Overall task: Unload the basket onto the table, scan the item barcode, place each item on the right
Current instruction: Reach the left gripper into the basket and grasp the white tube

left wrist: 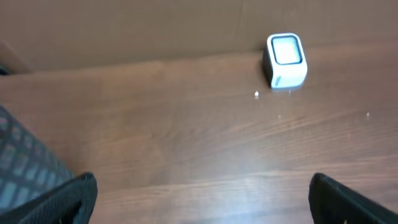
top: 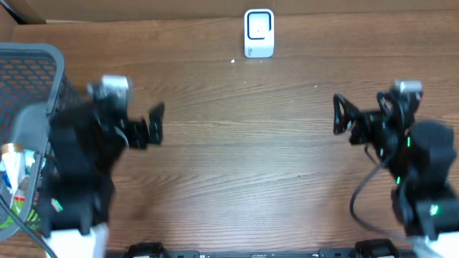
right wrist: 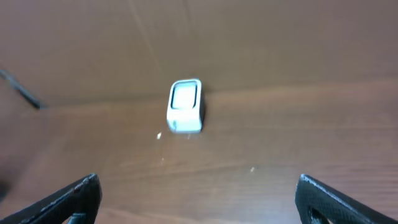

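Observation:
The white barcode scanner [top: 259, 32] stands at the table's far edge, window facing up; it also shows in the left wrist view [left wrist: 286, 60] and the right wrist view [right wrist: 185, 106]. Items [top: 16, 172] lie in a grey mesh basket [top: 32, 57] at the left; I cannot make out a barcode. My left gripper [top: 153, 125] hovers just right of the basket, open and empty [left wrist: 202, 199]. Over the right side of the table my right gripper [top: 336, 115] is open and empty as well [right wrist: 198, 196]. Both point towards the scanner from well short of it.
A brown cardboard wall [top: 143, 8] runs along the back behind the scanner. The basket's mesh side [left wrist: 18, 162] sits close to the left finger. Bare wooden tabletop [top: 244, 143] lies between the two arms.

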You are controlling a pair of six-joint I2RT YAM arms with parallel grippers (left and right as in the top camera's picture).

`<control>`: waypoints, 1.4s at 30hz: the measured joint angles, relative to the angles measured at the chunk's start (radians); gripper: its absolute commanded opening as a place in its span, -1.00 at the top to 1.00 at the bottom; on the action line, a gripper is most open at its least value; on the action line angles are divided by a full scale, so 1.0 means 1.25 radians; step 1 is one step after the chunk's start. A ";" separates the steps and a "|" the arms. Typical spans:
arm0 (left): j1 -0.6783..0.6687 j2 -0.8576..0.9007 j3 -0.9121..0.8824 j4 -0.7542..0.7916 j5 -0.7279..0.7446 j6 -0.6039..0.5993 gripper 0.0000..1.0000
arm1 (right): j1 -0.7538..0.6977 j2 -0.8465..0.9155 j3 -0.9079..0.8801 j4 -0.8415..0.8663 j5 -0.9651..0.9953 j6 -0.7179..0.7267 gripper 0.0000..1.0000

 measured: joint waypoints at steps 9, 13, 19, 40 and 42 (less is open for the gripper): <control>0.000 0.438 0.741 -0.366 -0.011 0.030 -1.00 | 0.000 0.279 0.377 -0.258 -0.077 -0.002 -1.00; 0.004 0.509 0.818 -0.371 -0.030 0.067 -1.00 | 0.000 0.295 0.385 -0.267 -0.093 -0.002 -1.00; 0.140 0.540 0.821 -0.511 -0.067 -0.020 -0.90 | 0.000 0.298 0.385 -0.274 -0.110 -0.002 -1.00; 0.646 0.562 0.487 -0.458 -0.092 -0.134 -0.80 | 0.000 0.298 0.385 -0.291 -0.190 -0.002 -1.00; 0.663 0.563 0.412 -0.422 -0.101 -0.142 -0.80 | 0.000 0.298 0.385 -0.294 -0.195 -0.002 -1.00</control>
